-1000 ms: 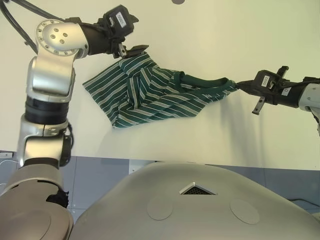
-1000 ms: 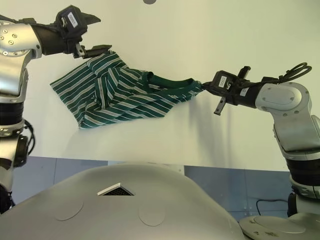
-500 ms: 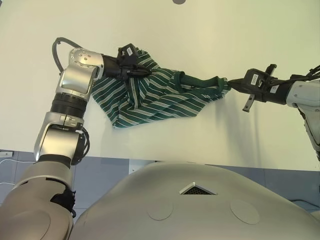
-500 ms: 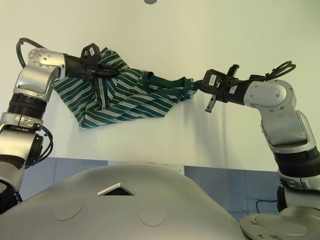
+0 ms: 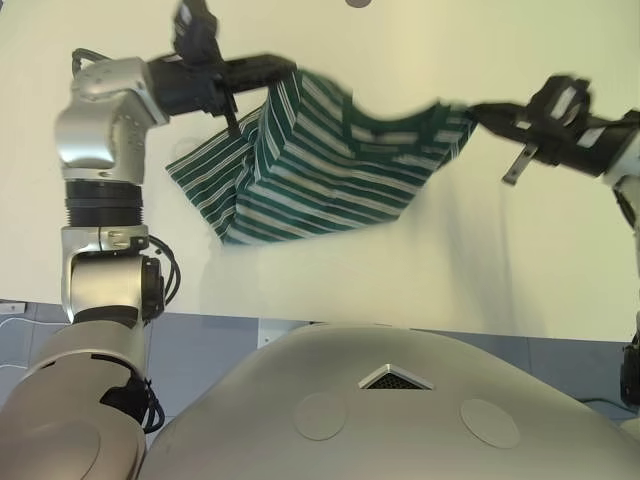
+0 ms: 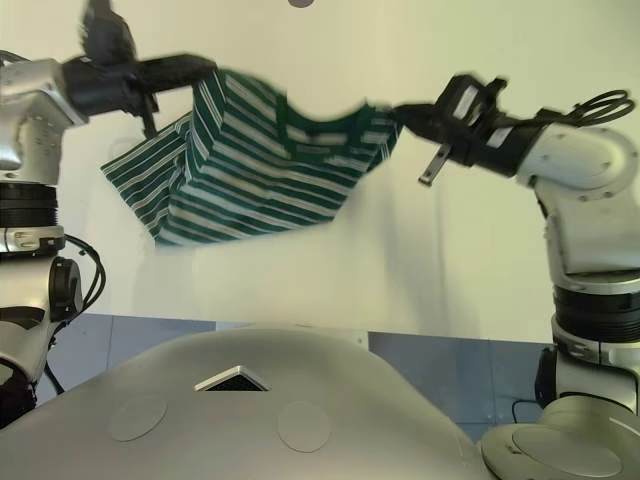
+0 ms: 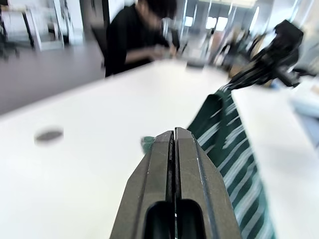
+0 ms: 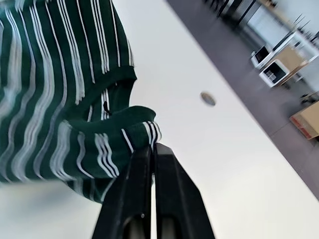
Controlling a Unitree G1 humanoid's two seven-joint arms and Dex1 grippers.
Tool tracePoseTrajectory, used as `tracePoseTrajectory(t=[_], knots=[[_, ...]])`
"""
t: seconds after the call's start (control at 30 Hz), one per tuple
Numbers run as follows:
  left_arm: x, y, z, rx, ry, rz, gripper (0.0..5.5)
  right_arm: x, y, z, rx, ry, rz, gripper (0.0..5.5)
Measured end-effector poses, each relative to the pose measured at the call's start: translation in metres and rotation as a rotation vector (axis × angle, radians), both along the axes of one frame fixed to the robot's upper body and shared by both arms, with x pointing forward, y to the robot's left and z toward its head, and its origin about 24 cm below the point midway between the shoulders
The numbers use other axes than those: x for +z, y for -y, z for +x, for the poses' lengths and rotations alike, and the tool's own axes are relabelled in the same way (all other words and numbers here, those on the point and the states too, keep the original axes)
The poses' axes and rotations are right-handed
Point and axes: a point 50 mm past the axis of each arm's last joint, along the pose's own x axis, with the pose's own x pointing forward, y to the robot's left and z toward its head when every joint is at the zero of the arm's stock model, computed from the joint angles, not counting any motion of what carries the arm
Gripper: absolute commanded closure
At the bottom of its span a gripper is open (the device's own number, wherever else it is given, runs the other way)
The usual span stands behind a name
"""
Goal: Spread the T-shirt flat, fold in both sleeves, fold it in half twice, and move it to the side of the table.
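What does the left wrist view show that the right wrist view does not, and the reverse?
In the left wrist view: the left gripper, shut, and farther off the right gripper holding the T-shirt by its other end above the table. In the right wrist view: a bunched fold of the T-shirt pinched by the right gripper, and a cardboard box on the floor. Shared: the T-shirt, the table, a dark round mark on it.
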Motion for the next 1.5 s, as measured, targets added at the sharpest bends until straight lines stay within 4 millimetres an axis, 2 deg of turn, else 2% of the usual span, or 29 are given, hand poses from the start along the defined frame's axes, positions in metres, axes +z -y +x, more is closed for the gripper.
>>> tracePoseTrajectory(t=[0.03,0.07,0.17,0.27,0.33,0.5,0.6,0.67,0.8,0.9,0.93,1.03,1.07,1.1,1.17,1.2,1.27,1.33,1.4,1.43,1.5], knots=[[0.013,-0.003,-0.005,0.003,0.030,-0.045,5.49,0.023,0.000,-0.002,0.024,0.068,0.067,5.50],[0.020,-0.005,-0.009,0.008,0.034,-0.084,5.49,0.031,0.001,-0.004,0.041,0.072,0.115,5.50],[0.077,-0.023,-0.026,0.038,0.188,-0.303,5.49,0.081,0.005,-0.015,0.124,0.193,0.249,5.50],[0.129,-0.031,-0.044,0.048,0.343,-0.445,5.49,0.117,0.007,-0.026,0.195,0.282,0.347,5.50],[0.149,-0.030,-0.054,0.050,0.402,-0.498,5.49,0.137,0.006,-0.033,0.239,0.334,0.376,5.50],[0.171,-0.021,-0.068,0.056,0.460,-0.527,5.49,0.166,0.005,-0.047,0.319,0.402,0.448,5.50],[0.176,-0.016,-0.077,0.072,0.508,-0.481,5.49,0.174,0.011,-0.053,0.330,0.406,0.444,5.50],[0.165,-0.012,-0.072,0.112,0.480,-0.419,5.49,0.165,0.015,-0.048,0.304,0.363,0.410,5.50],[0.130,-0.010,-0.050,0.237,0.375,-0.284,5.49,0.122,0.019,-0.025,0.193,0.177,0.310,5.50],[0.082,-0.020,-0.014,0.378,0.236,-0.182,5.49,0.069,0.010,0.009,0.132,-0.029,0.211,5.50],[0.059,-0.025,0.004,0.459,0.180,-0.134,5.49,0.043,0.005,0.030,0.096,-0.092,0.166,5.50],[0.007,-0.030,0.046,0.629,0.051,-0.013,5.49,0.000,-0.006,0.089,-0.046,-0.095,0.037,5.50],[-0.004,-0.028,0.054,0.662,0.026,0.018,5.49,-0.008,-0.011,0.103,-0.086,-0.082,-0.003,5.50],[-0.012,-0.026,0.062,0.690,0.013,0.051,5.49,-0.014,-0.017,0.117,-0.118,-0.059,-0.045,5.50],[-0.028,-0.021,0.077,0.750,-0.006,0.140,5.50,-0.026,-0.036,0.145,-0.188,0.016,-0.178,5.03],[-0.035,-0.020,0.084,0.793,-0.012,0.204,5.29,-0.031,-0.049,0.158,-0.221,0.072,-0.282,4.87],[-0.047,-0.017,0.095,0.871,-0.026,0.365,4.93,-0.037,-0.076,0.175,-0.235,0.232,-0.505,4.44],[-0.060,-0.019,0.099,0.905,-0.012,0.600,4.62,-0.034,-0.091,0.182,-0.242,0.415,-0.643,4.09],[-0.061,-0.024,0.097,0.911,0.058,0.670,4.26,-0.027,-0.082,0.182,-0.263,0.459,-0.564,4.00],[-0.056,-0.027,0.096,0.874,0.123,0.646,4.13,-0.027,-0.070,0.178,-0.246,0.411,-0.447,4.00],[-0.048,-0.025,0.090,0.748,0.186,0.557,3.87,-0.045,-0.044,0.165,-0.181,0.269,-0.321,4.00]])
